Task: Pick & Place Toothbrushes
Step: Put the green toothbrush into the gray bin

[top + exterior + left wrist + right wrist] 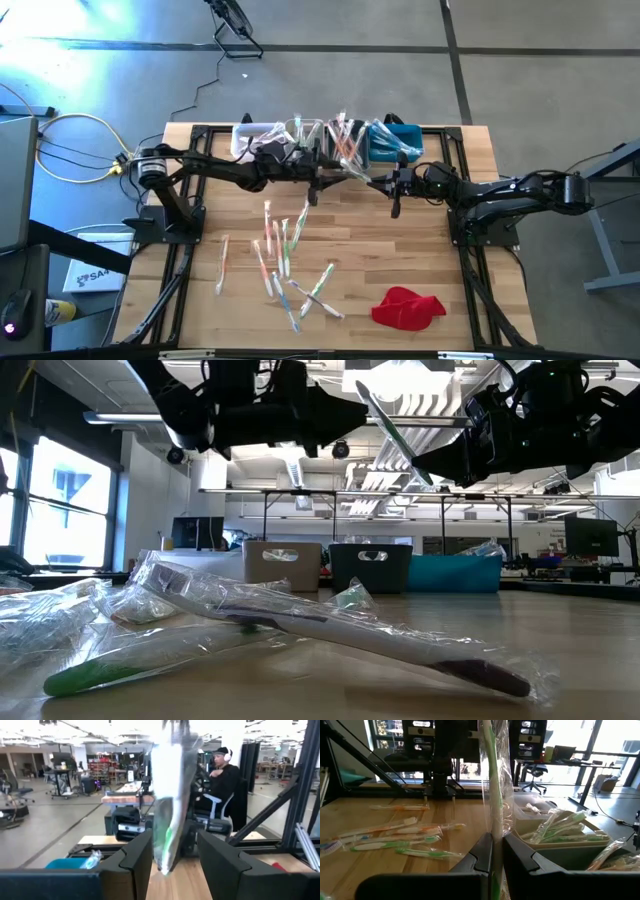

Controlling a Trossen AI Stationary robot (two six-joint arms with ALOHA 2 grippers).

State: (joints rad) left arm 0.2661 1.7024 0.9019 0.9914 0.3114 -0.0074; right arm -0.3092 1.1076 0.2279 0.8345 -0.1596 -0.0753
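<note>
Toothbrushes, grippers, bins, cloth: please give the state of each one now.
Left gripper: open, wrapped toothbrush hanging between its fingers.
Right gripper: shut on green toothbrush, held upright.
Loose toothbrushes: lying scattered on the table.
Bins: holding toothbrushes.
Red cloth: crumpled.

Glossy clear plastic wrappers on toothbrushes point(285, 262), pale wood-plank table point(400, 250), red cloth point(407, 307)

Pale wood bench point(420, 250), black-framed. Red cloth point(407, 307) near the front right corner. Toothbrushes point(285, 262) in clear wrappers: green, orange, pink, blue, white handles. Teal bin point(395, 143) at the back edge; white bin point(248, 138) alongside. Black grippers.
</note>
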